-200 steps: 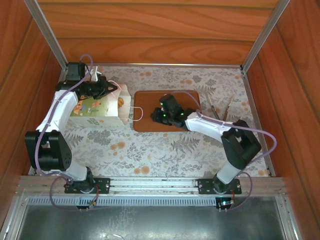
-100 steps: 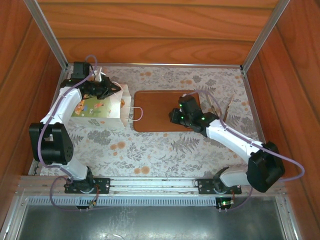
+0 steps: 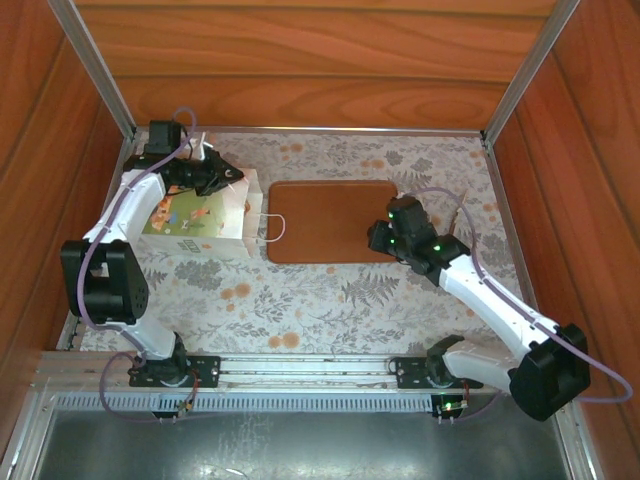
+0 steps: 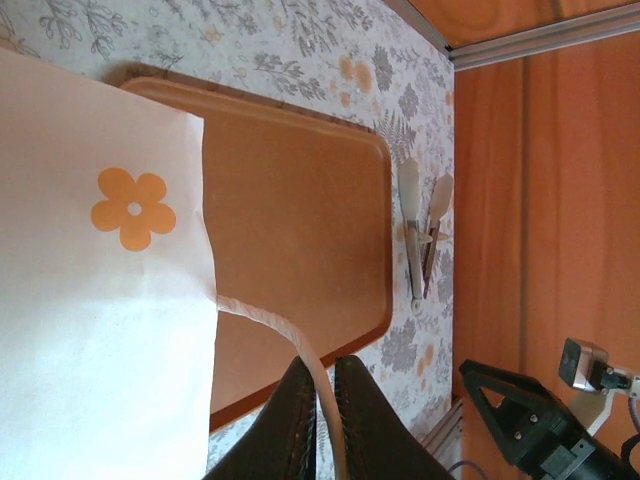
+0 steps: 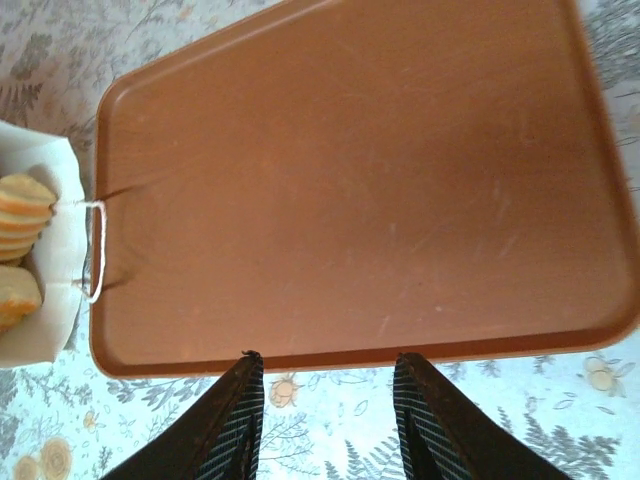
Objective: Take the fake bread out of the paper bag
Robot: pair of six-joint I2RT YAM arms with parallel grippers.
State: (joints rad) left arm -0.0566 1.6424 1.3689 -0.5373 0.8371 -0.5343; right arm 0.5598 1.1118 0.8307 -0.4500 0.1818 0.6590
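While the paper bag [image 3: 195, 218] is lying on its side at the left of the desk [image 3: 300, 300], the fake bread [image 5: 20, 210] is sitting inside its mouth. The left gripper [image 4: 322, 425] is pinching a cord handle [image 4: 270, 325]. The right gripper [image 5: 325, 420], jaws apart and empty, is hovering at the near right corner of the brown tray [image 3: 330, 215].

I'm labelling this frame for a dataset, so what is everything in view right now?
paper bag: one, white with a printed side, lying left of the tray
fake bread: two pieces visible, golden-brown, inside the bag's mouth
tray: one, brown, middle of the table
tongs: one pair, pale, on the cloth right of the tray
tablecloth: one, pale floral, covering the table
left gripper: one, black, shut on cord handle of the bag
right gripper: one, black, open, at the tray's right edge
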